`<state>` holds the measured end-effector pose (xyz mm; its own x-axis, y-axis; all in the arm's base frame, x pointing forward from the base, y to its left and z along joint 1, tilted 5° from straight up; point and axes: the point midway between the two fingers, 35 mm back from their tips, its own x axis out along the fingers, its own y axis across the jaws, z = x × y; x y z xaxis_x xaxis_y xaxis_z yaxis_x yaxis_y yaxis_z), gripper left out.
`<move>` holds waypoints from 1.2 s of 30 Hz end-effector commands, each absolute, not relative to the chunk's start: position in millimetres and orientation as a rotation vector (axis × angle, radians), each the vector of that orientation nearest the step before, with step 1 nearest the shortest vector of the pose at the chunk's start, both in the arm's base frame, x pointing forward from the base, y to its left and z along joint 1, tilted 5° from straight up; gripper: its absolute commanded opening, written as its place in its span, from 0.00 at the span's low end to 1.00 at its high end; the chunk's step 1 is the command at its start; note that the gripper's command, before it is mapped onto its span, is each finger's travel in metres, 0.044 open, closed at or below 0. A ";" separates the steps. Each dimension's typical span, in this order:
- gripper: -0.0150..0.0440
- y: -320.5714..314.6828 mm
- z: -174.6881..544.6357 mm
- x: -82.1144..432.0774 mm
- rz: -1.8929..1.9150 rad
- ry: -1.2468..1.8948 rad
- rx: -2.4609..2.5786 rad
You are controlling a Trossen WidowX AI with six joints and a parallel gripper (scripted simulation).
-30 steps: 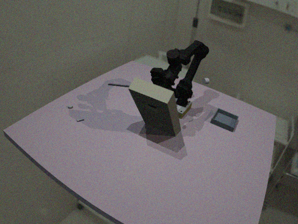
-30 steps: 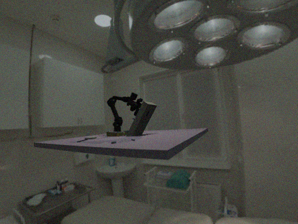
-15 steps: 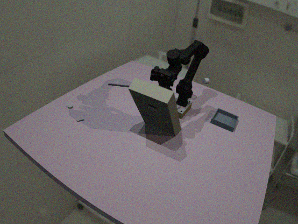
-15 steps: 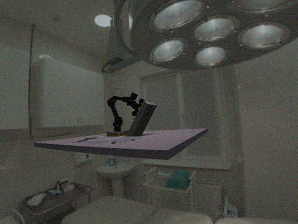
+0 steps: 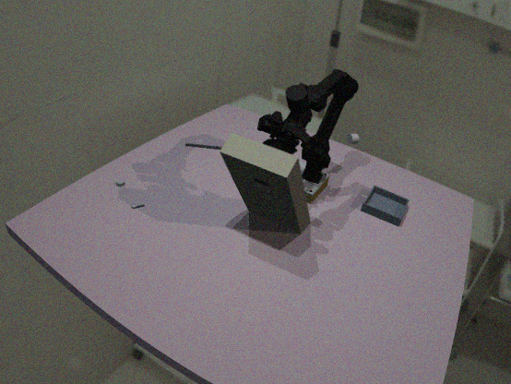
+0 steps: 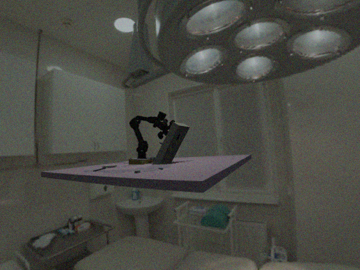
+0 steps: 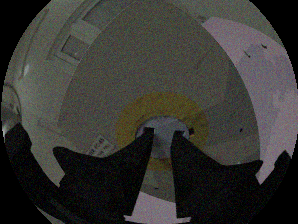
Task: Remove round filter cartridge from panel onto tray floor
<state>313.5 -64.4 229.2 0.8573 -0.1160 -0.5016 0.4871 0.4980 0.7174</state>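
Note:
The service panel (image 5: 277, 203) (image 6: 173, 143) (image 7: 150, 55) stands as a leaning block in front of the arm. In the wrist view, the round grey filter cartridge (image 7: 162, 123) sits inside a yellow ring on the panel's face. My gripper (image 7: 162, 134) is at the cartridge's face, its two fingertips a little apart and shut on the part between the slots. The fingertips cover the slots. A small dark mark shows just right of the cartridge. The grey tray (image 5: 386, 206) lies to the right of the panel. The panel hides the fingertips in the top view.
A thin dark rod (image 5: 203, 146) lies left of the arm. A small round piece (image 5: 120, 184) and a short bar (image 5: 138, 206) lie farther left. A white cylinder (image 5: 353, 138) shows near the far table edge. A printed label (image 7: 101, 146) is on the panel face.

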 end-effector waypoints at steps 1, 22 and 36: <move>0.25 -65.6 227.1 318.5 -0.347 0.439 0.858; 0.25 -64.6 237.5 304.4 -0.250 0.488 0.476; 0.25 -56.5 266.0 251.3 -0.260 0.487 0.514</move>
<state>257.0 -58.2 257.5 0.8445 -0.1181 -0.5223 0.3630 0.8434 0.3962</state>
